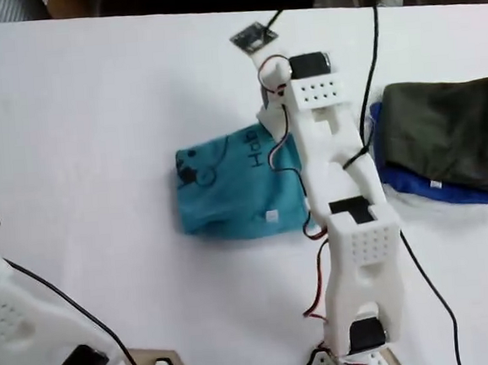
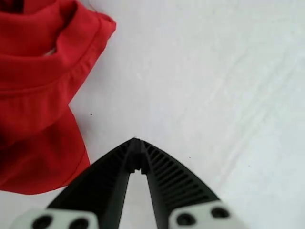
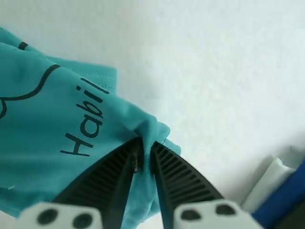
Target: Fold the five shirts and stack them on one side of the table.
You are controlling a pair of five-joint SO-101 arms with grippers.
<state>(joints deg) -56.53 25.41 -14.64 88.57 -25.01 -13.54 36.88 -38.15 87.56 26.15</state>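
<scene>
Teal shirt (image 1: 227,188): judged soft, light, limp; right tool (image 3: 143,155) clamped on its corner fold; left tool (image 2: 138,145) closed, empty.

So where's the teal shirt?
The teal shirt lies mid-table in the high view, left of the folded stack, a corner pinched by the right gripper.

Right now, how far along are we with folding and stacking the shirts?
Done: a dark green shirt lies folded on a blue shirt at the right side of the table. In hand: the right gripper is shut on a corner of the teal shirt mid-table. Left: the red shirt lies crumpled beside the shut, empty left gripper; neither is stacked yet.
</scene>
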